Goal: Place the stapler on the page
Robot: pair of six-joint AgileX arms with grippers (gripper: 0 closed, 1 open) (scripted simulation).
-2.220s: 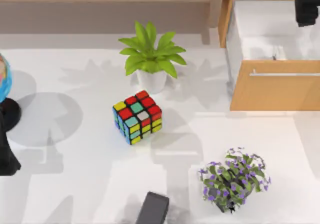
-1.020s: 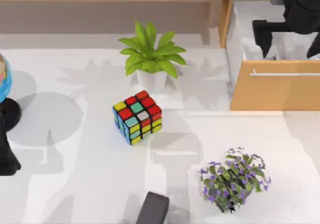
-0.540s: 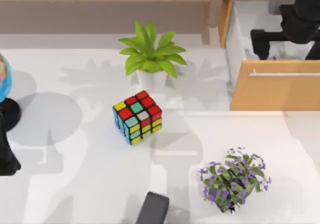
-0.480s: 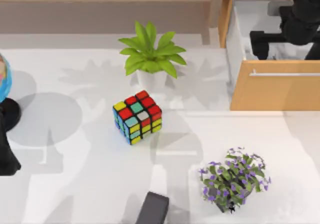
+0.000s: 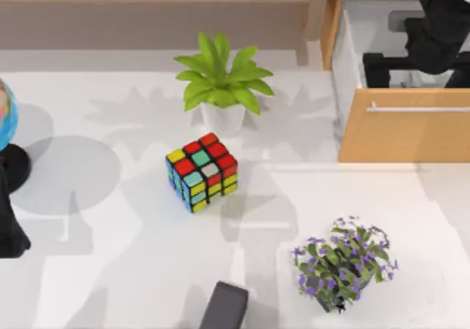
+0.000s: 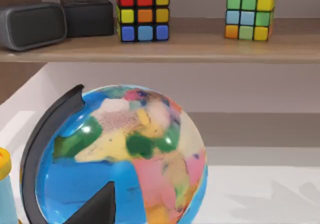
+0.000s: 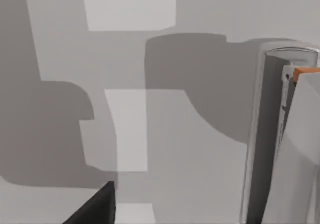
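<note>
I can't read any words here — no letters, no numbers. I see no signs or labels.

A rendered home office or study: a white desk [image 5: 110, 270] carries a colourful globe [image 6: 120, 159], a potted green plant [image 5: 222, 87], a wooden drawer unit [image 5: 404, 134] and a wall shelf [image 6: 160, 49] of puzzle cubes.

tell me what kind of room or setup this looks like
Probably a rendered home-office or study desk. A white table holds a globe, a puzzle cube and a potted plant, with an open wooden drawer at the right and a shelf behind.
</note>
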